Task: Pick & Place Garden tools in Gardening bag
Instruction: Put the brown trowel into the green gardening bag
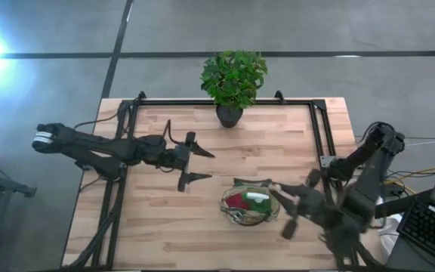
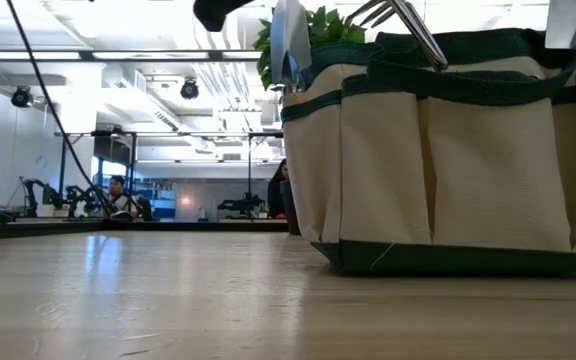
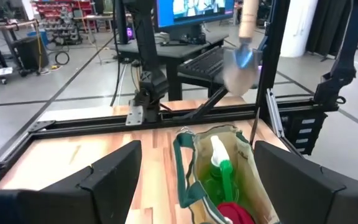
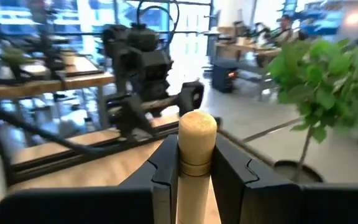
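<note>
Seen from above: gardening bag [image 1: 249,205] on the tabletop [image 1: 165,234] near edge, red cloth item inside. Left tool [image 1: 195,165] spread wide, empty, left of the bag. Right tool [image 1: 287,212] beside the bag; only its wrist camera reveals the clamp on a trowel's wooden handle [image 4: 196,155]. Left wrist adds a green spray bottle [image 3: 221,168] inside the bag. Low camera catches a fork [image 2: 393,20] above the rim.
</note>
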